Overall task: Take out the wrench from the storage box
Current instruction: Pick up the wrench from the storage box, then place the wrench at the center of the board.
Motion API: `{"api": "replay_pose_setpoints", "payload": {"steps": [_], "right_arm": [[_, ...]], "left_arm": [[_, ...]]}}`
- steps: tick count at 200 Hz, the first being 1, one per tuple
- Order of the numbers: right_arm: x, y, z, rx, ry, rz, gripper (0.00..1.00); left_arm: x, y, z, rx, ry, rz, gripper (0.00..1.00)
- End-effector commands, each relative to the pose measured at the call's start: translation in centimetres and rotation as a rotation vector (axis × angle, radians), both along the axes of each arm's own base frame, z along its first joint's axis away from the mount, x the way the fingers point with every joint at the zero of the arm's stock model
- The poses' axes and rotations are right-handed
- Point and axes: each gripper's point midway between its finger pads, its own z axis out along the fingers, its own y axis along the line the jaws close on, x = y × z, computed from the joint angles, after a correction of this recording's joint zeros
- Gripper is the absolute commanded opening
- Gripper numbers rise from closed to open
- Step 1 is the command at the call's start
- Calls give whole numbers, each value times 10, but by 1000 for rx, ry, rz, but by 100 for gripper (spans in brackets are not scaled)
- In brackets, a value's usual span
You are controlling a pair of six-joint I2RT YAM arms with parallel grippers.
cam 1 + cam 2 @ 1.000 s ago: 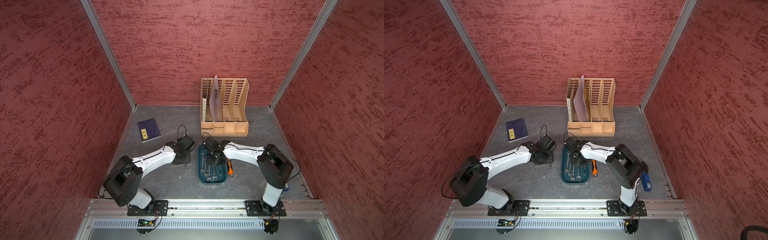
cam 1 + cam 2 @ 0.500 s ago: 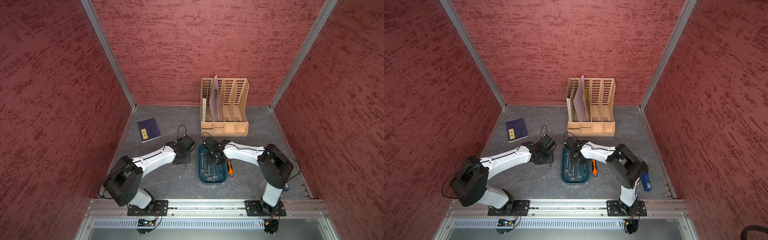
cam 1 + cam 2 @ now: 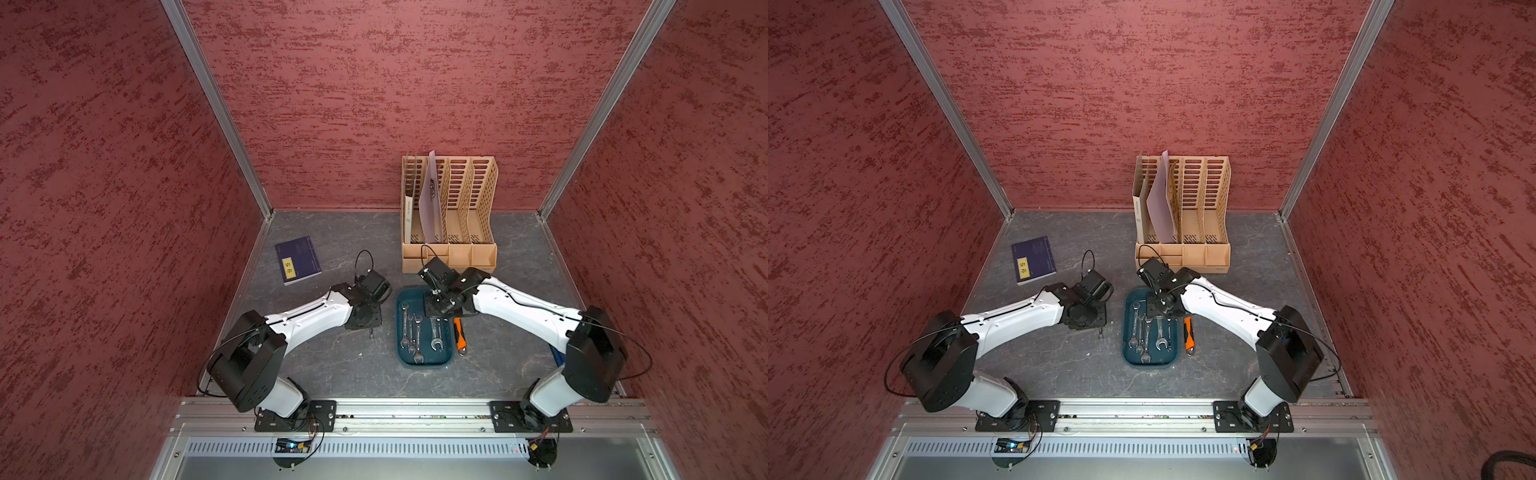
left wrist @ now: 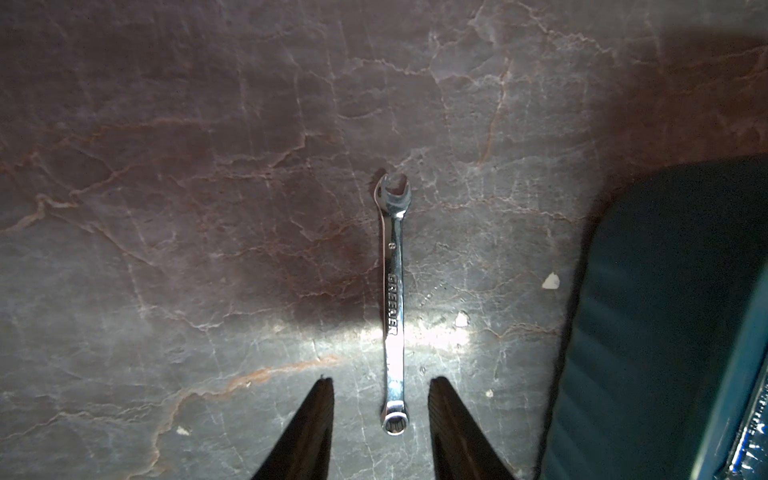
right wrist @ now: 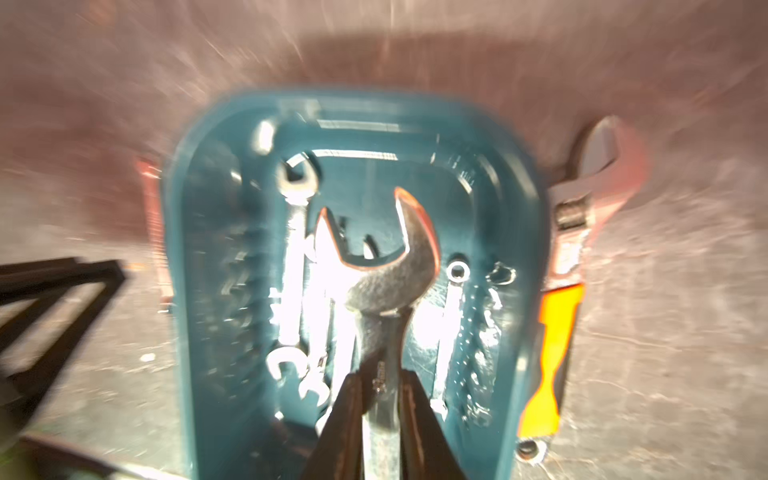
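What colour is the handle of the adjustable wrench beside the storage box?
The handle is orange; clearest in the right wrist view.

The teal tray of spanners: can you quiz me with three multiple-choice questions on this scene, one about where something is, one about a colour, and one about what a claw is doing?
1. Where does the small wrench lie?
A) in a drawer
B) on the table, beside the storage box
C) on a chair

2. What colour is the handle of the adjustable wrench beside the box?
A) green
B) white
C) orange

3. What is the right gripper doing?
A) shut on the large wrench
B) open and empty
C) shut on a pen

Answers:
1 B: the left wrist view shows it flat on the table next to the box wall.
2 C: the right wrist view shows bright orange.
3 A: it clamps the wrench's shaft.
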Motion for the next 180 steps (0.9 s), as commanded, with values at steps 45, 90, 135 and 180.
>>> {"api": "replay_pose_setpoints", "payload": {"steps": [45,90,135,180], "right_arm": [[15,-57,36,-17,-86,-51,16],[18,-92,3,-28,-51,-74,14],[14,-116,-41,-37,23,-115,14],[14,-122,-79,-31,86,-117,13]], "left_arm": [[5,-2,10,2,-28,-6,42],[5,-4,11,-1,-26,-4,42],[6,-7,11,5,-22,-11,42],[7,-12,14,8,-24,-21,42]]}}
